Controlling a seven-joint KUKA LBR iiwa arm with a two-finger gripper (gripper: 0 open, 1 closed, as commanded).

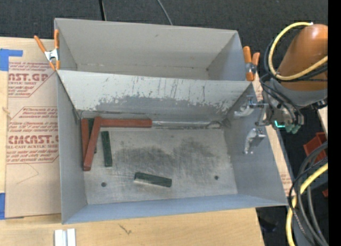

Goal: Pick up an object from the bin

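Observation:
My gripper [247,128] hangs over the bin's right wall, high above the floor, open with nothing between its fingers. No loose thing lies under it. The nearest thing is a dark green bar [153,180], flat on the floor near the front and left of the middle. A long red-brown bar [123,123] lies along the foot of the back wall at the left. A second red-brown bar [88,145] runs forward from its left end along the left wall. Beside that one lies a short dark green bar [107,149].
The arm with its orange cover and yellow cables stands outside the bin at the right. The right half of the bin floor is bare scuffed metal. The bin walls slope steeply on all sides.

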